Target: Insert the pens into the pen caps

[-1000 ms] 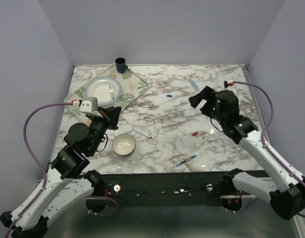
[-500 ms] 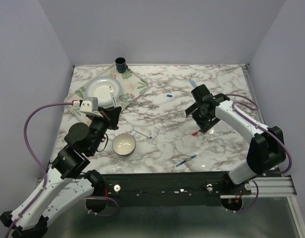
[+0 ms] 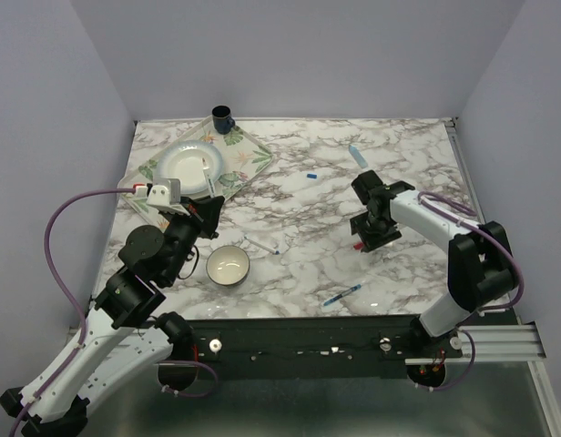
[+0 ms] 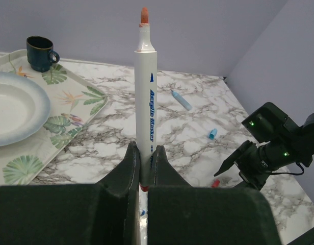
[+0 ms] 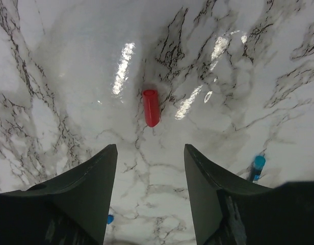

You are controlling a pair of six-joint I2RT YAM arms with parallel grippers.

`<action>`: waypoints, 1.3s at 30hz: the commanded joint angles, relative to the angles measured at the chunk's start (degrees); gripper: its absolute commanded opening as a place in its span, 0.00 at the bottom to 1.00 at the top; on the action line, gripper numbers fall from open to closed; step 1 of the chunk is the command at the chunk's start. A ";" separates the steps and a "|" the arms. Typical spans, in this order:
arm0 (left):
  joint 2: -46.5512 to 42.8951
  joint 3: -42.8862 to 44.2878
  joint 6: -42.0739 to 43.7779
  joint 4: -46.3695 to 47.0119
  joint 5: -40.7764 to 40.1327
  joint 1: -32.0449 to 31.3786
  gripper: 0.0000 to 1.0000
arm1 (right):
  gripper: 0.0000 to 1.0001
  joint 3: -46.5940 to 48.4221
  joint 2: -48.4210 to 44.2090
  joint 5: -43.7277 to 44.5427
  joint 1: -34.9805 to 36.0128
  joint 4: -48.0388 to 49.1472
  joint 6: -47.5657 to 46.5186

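My left gripper is shut on a white-barrelled pen with a red tip and holds it upright above the table. The red cap lies on the marble just ahead of my right gripper, which is open and empty, its fingers either side of a line to the cap. From above the gripper hangs over the cap. A light blue pen lies at the back right. A small blue cap lies mid-table. A thin white pen and a slim blue pen lie nearer the front.
A leaf-patterned tray at the back left carries a white plate and a dark mug. A small white bowl stands near my left arm. The table's front edge runs just below the blue pen.
My right arm has swung in and down from a raised pose, bringing its open gripper low over the red cap. My left arm and its pen have not moved.
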 commanded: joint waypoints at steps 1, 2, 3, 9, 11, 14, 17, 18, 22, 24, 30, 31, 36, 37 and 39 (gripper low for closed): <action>0.09 -0.51 0.56 1.48 1.22 0.26 0.00 | 0.63 -0.43 0.30 4.90 -0.67 1.18 5.19; 0.09 -0.51 0.56 1.48 1.22 0.35 0.00 | 0.63 -0.52 1.00 5.07 -0.67 1.18 5.28; 0.17 -0.60 0.56 1.39 1.22 0.35 0.00 | 0.63 -0.52 1.44 4.99 -0.85 1.01 5.45; 0.35 -0.60 0.56 1.57 0.96 0.35 0.00 | 0.59 -3.94 4.60 1.47 -2.17 6.53 4.93; 0.53 -0.60 0.56 1.48 0.96 0.35 0.00 | 0.59 -4.64 5.31 1.29 -2.17 7.94 4.75; 0.79 -0.60 0.48 1.57 1.22 0.35 0.00 | 0.59 -4.74 6.71 2.61 -2.26 9.00 5.54; 0.97 -0.60 0.48 1.48 1.22 0.26 0.00 | 0.59 -4.30 8.30 2.88 -2.26 8.74 6.16; 1.14 -0.60 0.48 1.57 1.22 0.26 0.00 | 0.59 -4.21 8.82 2.44 -2.26 8.48 6.33; 1.23 -0.43 0.65 1.57 0.88 0.35 0.00 | 0.52 -3.95 11.02 1.38 -2.26 7.25 7.03; 1.14 -0.60 0.65 1.57 0.61 0.35 0.00 | 0.46 -4.21 11.73 0.68 -2.26 6.63 7.21; 2.10 -0.34 1.18 1.30 1.66 0.35 0.00 | 0.16 -3.68 13.40 0.76 -2.26 4.43 6.86; 2.28 -0.16 1.35 1.30 2.27 0.35 0.00 | 0.12 -3.51 13.40 0.94 -2.26 4.35 6.60; 6.66 0.80 2.32 0.95 7.88 0.35 0.00 | 0.01 -0.97 11.65 5.84 -2.26 0.41 3.35; 7.55 1.33 2.49 0.95 9.12 0.26 0.00 | 0.01 -0.70 10.60 6.82 -2.26 0.30 2.13; 10.79 1.77 2.76 1.04 12.46 0.35 0.00 | 0.01 -0.87 5.77 9.45 -2.26 2.22 -3.75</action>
